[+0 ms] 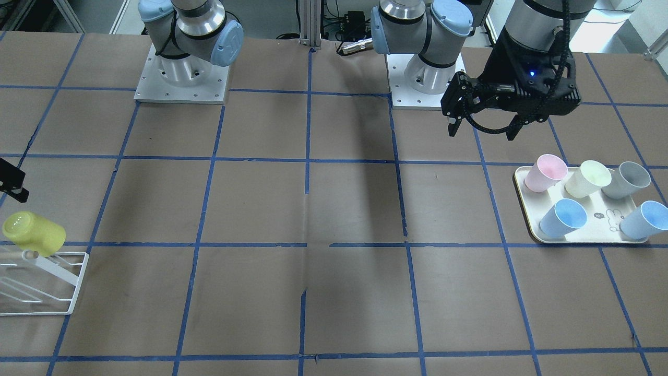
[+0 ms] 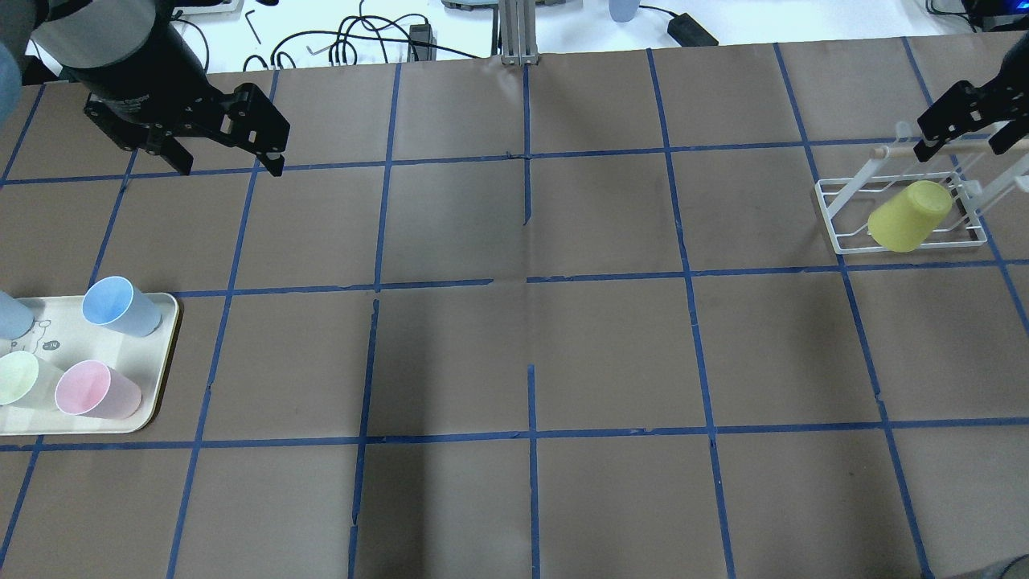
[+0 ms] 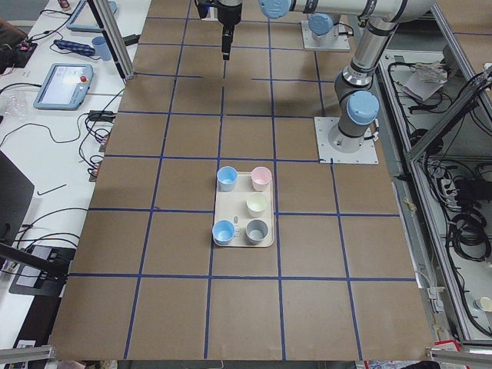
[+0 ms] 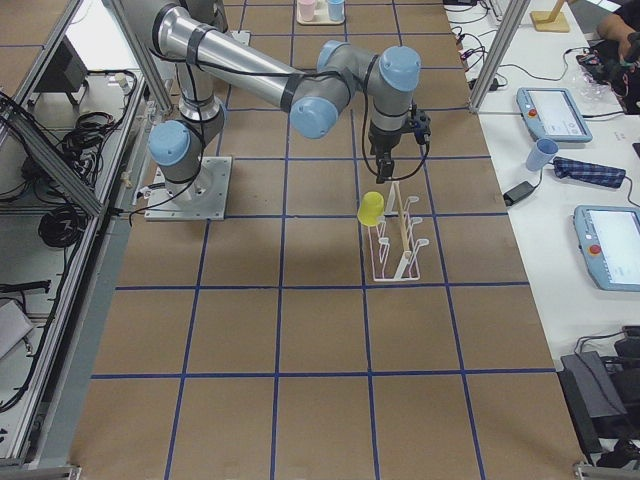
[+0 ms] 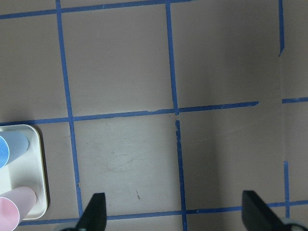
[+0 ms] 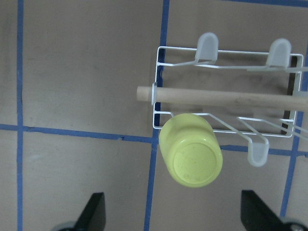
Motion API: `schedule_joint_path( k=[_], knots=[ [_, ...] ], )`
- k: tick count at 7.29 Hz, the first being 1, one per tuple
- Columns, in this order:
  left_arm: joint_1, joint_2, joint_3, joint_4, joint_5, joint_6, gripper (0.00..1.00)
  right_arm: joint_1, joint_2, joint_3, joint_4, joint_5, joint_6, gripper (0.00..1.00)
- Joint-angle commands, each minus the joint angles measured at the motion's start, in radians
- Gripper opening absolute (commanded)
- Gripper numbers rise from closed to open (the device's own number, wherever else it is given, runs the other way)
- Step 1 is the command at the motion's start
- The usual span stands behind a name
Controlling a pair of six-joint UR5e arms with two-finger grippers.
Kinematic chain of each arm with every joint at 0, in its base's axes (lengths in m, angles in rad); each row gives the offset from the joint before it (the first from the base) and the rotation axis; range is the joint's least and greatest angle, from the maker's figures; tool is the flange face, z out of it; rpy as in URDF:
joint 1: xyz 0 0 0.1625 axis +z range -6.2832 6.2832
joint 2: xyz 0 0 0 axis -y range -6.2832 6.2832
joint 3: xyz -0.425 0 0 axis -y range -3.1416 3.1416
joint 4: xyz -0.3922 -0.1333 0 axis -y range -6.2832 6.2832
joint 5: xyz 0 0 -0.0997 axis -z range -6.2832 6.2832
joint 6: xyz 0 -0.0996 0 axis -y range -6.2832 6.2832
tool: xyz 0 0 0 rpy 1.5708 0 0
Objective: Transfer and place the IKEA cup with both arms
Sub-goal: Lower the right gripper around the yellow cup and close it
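I'm judging this the pickup step: the cup (image 6: 192, 151) is hanging upside down on the rack (image 6: 216, 97), the right arm (image 4: 330, 95) hovering above, jaws released. The left arm (image 1: 537, 21) is hovering near the tray (image 1: 600, 232), jaws released too. Next I'm expecting to be lowering around the cup.

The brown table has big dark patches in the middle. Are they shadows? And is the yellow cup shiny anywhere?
Overhead view: yes, soft-edged shadows lie across the middle of the brown paper-covered table. Front-facing view: a pale glint shows on the base of the lime-yellow plastic cup. Right wrist view: the cup looks sharp and evenly lit.
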Motion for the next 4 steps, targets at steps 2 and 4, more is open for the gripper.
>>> schedule_joint_path(
  k=[2, 4],
  knots=[
    [0.000, -0.001, 0.001, 0.001, -0.002, 0.000, 1.00, -0.010, 0.036, 0.089, -0.121, -0.021, -0.010, 0.99],
    [0.000, -0.002, 0.000, 0.000, -0.002, 0.000, 1.00, -0.023, 0.052, 0.098, -0.137, -0.020, -0.010, 0.99]
  ],
)
